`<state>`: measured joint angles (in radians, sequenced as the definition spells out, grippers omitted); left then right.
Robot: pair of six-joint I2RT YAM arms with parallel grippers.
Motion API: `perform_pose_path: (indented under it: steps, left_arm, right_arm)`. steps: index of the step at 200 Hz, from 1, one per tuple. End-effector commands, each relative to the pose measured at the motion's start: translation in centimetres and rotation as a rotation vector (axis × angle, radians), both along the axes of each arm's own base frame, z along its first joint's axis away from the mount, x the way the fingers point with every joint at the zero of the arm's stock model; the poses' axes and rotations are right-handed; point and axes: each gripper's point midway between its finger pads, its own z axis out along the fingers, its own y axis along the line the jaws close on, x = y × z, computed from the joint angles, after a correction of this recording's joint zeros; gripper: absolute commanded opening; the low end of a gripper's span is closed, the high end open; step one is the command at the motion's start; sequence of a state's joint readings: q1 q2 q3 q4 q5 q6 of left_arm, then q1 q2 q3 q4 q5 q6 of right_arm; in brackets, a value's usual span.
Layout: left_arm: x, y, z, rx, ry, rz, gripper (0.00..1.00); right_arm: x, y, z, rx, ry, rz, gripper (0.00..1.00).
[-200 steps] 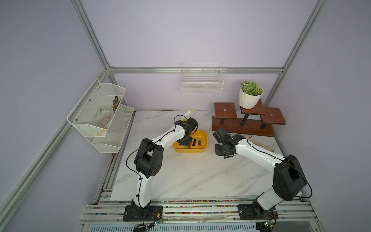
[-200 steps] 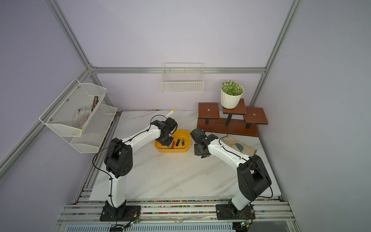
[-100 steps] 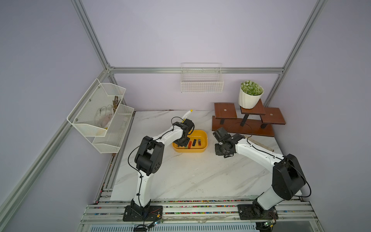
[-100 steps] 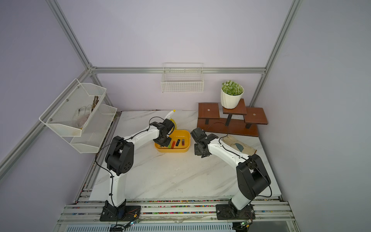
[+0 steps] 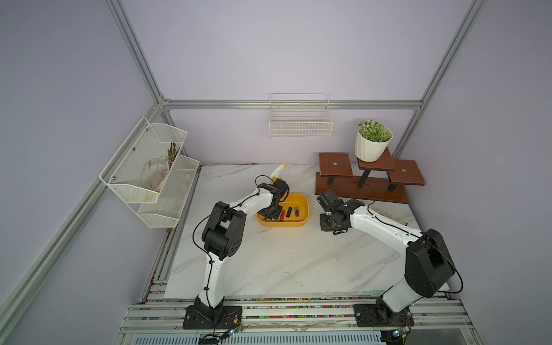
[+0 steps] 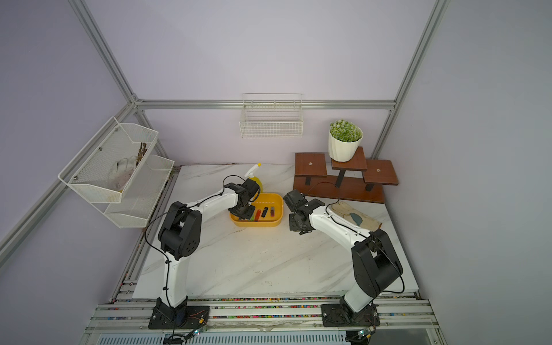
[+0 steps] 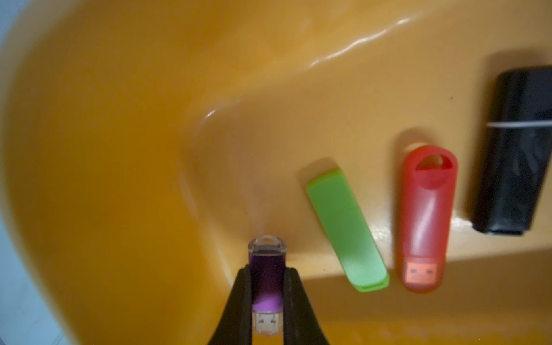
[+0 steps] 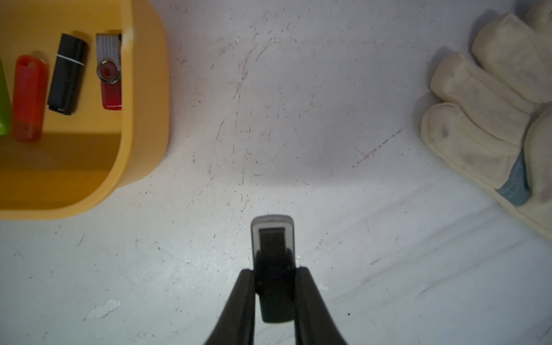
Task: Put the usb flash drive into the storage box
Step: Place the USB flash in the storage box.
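Pale lilac walls [image 5: 268,44] meet at an aluminium frame [image 5: 239,104], evenly lit. A white wire basket [image 5: 300,127] hangs on the back wall and a two-tier mesh rack [image 5: 149,176] on the side wall. Below is a white marbled counter [image 5: 283,260]. At its far corner sits a stepped wooden stand [image 5: 388,195] carrying a potted plant [image 5: 372,146].
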<state>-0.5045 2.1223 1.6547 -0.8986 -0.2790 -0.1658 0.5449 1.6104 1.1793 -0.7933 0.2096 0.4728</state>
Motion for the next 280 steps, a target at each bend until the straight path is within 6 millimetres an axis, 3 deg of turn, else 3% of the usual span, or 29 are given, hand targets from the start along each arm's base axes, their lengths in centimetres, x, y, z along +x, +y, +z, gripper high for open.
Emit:
perform_pose_path:
  steps: [1, 63, 123, 139, 177, 217, 249, 280]
  left_arm:
    - [0.4, 0.5, -0.1, 0.012, -0.013, 0.029, 0.11]
    - [0.5, 0.9, 0.0, 0.022, -0.018, 0.043, 0.27]
    - [0.7, 1.1, 0.8, 0.021, -0.037, 0.049, 0.29]
    - [1.2, 0.7, 2.7, -0.003, -0.070, 0.048, 0.34]
    - [2.3, 0.0, 9.9, -0.081, -0.198, 0.035, 0.51]
    - [1.7, 0.3, 15.7, -0.122, -0.291, 0.024, 0.55]
    - [0.7, 2.5, 17.7, -0.100, -0.328, 0.064, 0.58]
    - [-0.6, 5.5, 17.2, -0.087, -0.310, 0.138, 0.60]
  right_arm:
    - [0.3, 0.0, -0.3, 0.004, -0.004, 0.001, 0.00]
    - [0.2, 0.1, -0.5, 0.006, 0.005, 0.004, 0.00]
    - [0.3, 0.2, 0.0, 0.015, -0.009, 0.008, 0.00]
    - [0.6, 0.4, 0.7, 0.027, -0.025, 0.011, 0.00]
    - [1.6, 1.9, 2.5, 0.075, -0.053, 0.052, 0.00]
    - [3.0, 3.4, 4.1, 0.095, -0.079, 0.102, 0.00]
    - [3.8, 6.4, 4.6, 0.129, -0.062, 0.224, 0.00]
    - [5.4, 9.2, 5.0, 0.082, -0.070, 0.363, 0.00]
